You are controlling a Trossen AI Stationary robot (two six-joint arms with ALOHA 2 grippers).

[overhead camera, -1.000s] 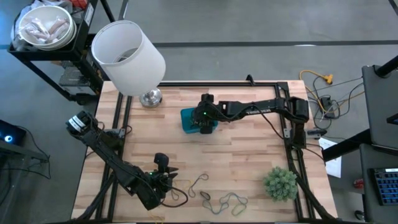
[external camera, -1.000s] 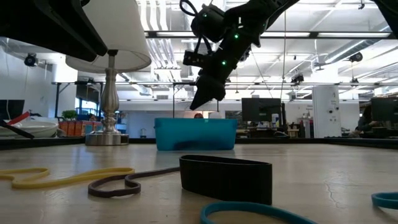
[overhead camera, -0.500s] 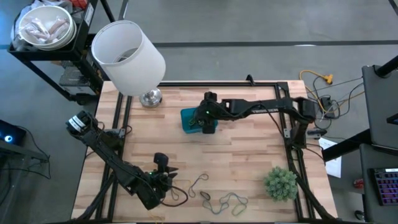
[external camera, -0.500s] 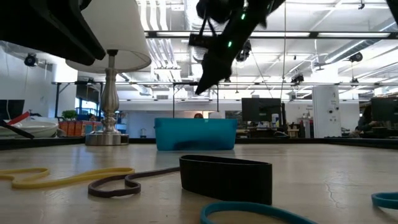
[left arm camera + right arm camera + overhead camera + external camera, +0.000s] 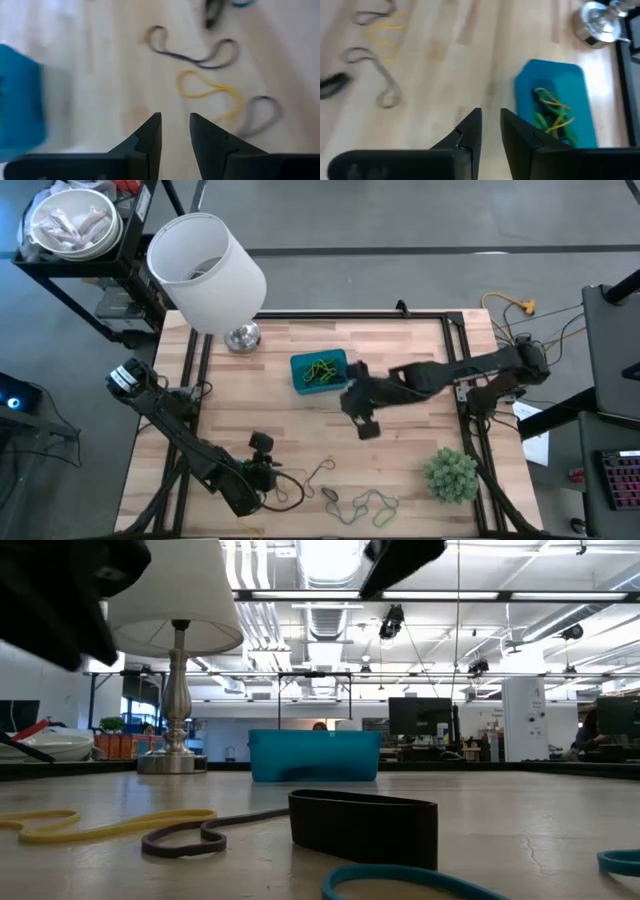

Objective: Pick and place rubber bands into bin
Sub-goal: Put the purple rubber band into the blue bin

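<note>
Overhead, the right end effector (image 5: 364, 423) hangs above bare table (image 5: 400, 340) just beside the bin (image 5: 320, 371), which holds a tangle of green and yellow rubber bands (image 5: 320, 370). The left end effector (image 5: 262, 463) sits near the table's front edge, next to a loose scatter of bands (image 5: 350, 502) (too entwined to count). One lamp (image 5: 205, 265) and one plant ball (image 5: 451, 474) stand apart from them.

At table height, one blue bin (image 5: 315, 755) stands far back; a yellow band (image 5: 90, 827), a dark one (image 5: 210, 833), a wide black one (image 5: 363, 825) and blue ones (image 5: 420, 882) lie in front.

The left wrist camera shows narrowly parted fingers (image 5: 150, 137) empty, about four loops (image 5: 212, 90) ahead.

The right wrist camera shows fingers (image 5: 470, 131) slightly apart, gripping nothing, the bin (image 5: 572, 82) just beyond.
</note>
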